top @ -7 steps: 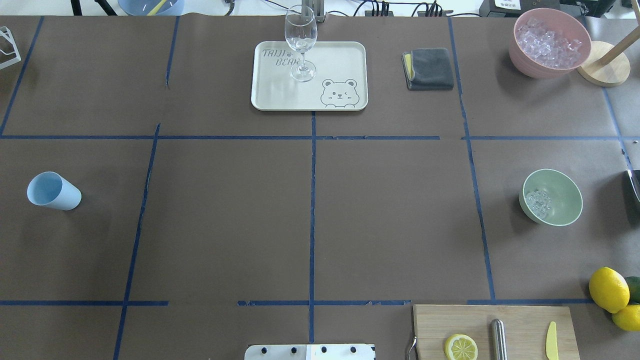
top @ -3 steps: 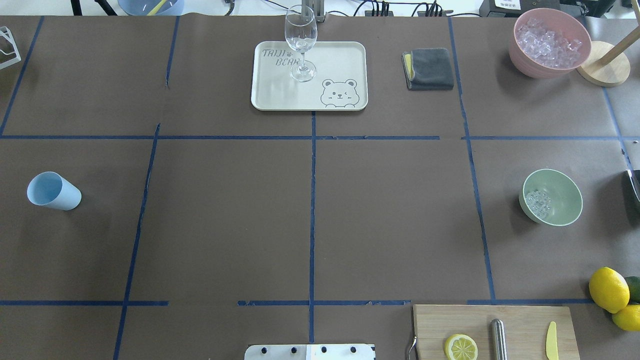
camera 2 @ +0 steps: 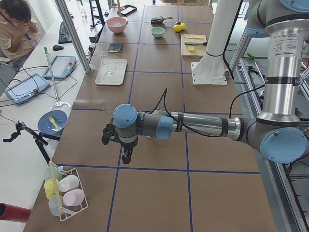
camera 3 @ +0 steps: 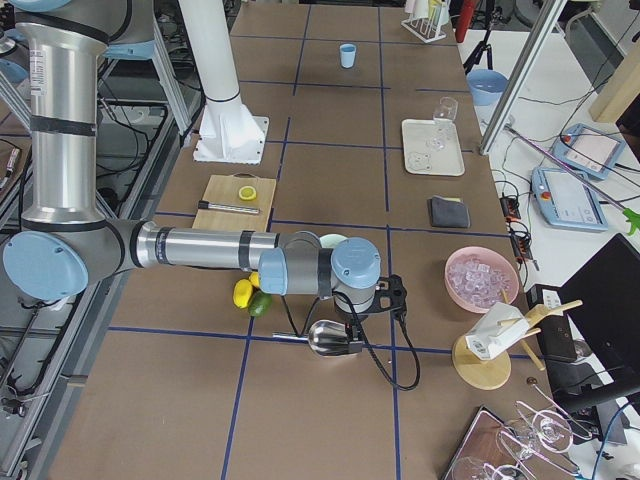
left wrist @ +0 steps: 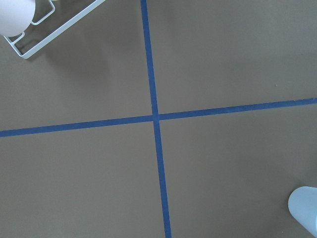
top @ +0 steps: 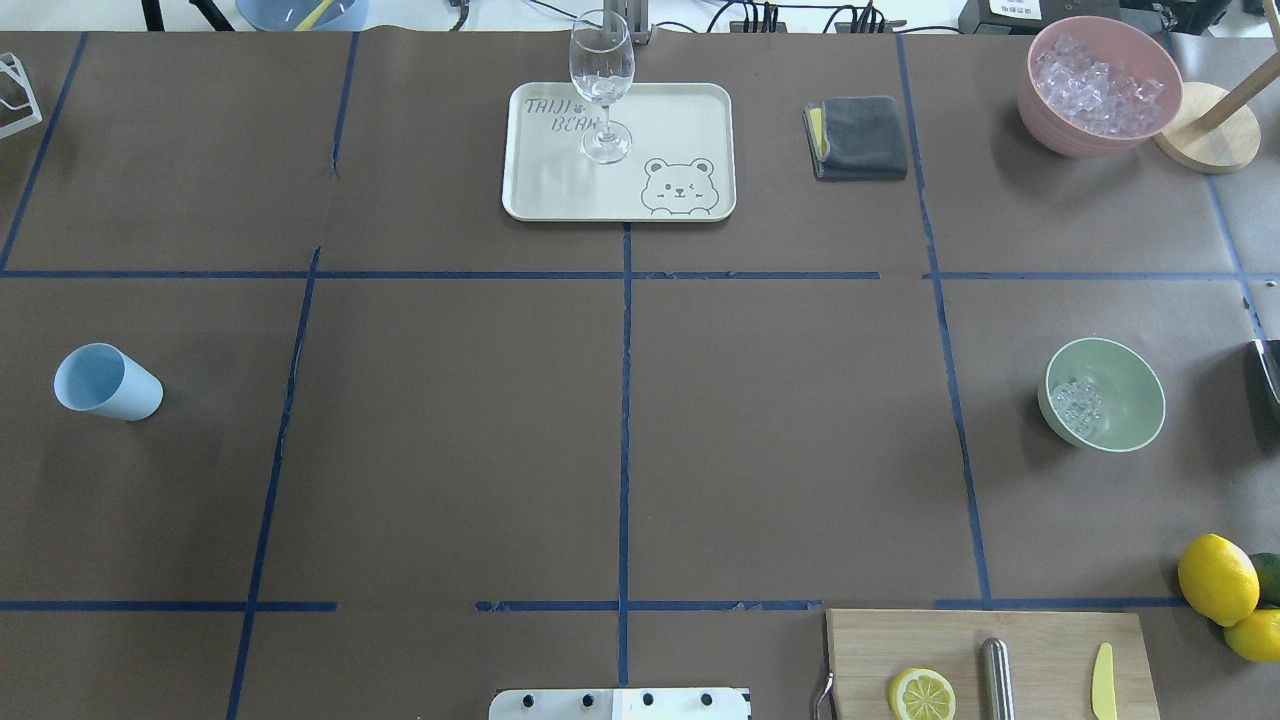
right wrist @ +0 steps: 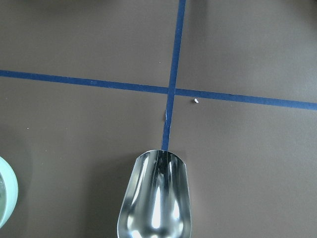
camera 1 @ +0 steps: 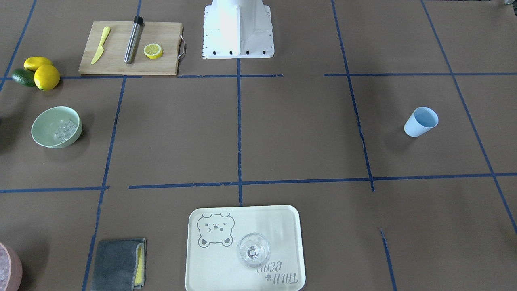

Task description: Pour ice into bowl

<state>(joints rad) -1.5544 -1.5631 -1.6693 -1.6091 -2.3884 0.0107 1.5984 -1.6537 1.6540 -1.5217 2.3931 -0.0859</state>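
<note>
Left hand: the left hand [camera 2: 126, 155] points down above the worktop [top: 450, 450], over a cross of blue tape [left wrist: 155, 117]. I cannot tell whether it is clenched or released, as only the side view shows it.
Right hand: the right hand [camera 3: 358, 338] is well above the worktop at the far right end, outside both the overhead and front views. I cannot tell whether it is clenched or released either.
Scoop: a shiny metal scoop [right wrist: 154, 198] sits directly beneath the right hand, with its open mouth toward a tape crossing. The hand does not grasp it.
Bowl: the mint-green bowl [top: 1130, 385] stands upright near the right hand. Its rim [right wrist: 6, 198] just shows at the lower left edge of that hand's wrist view. It is well apart from the left hand.
Ice: a small heap of clear ice [top: 1076, 406] lies inside the bowl, against one side of its floor.
Cup: the light blue cup [top: 105, 382] is near the left hand, at the lower right corner of its wrist view [left wrist: 304, 208].
Pink bowl: a pink bowl [camera 3: 455, 290] full of ice stands just beyond the right hand.
Rack: a wire rack [camera 2: 65, 191] of pastel cups stands near the left hand.
</note>
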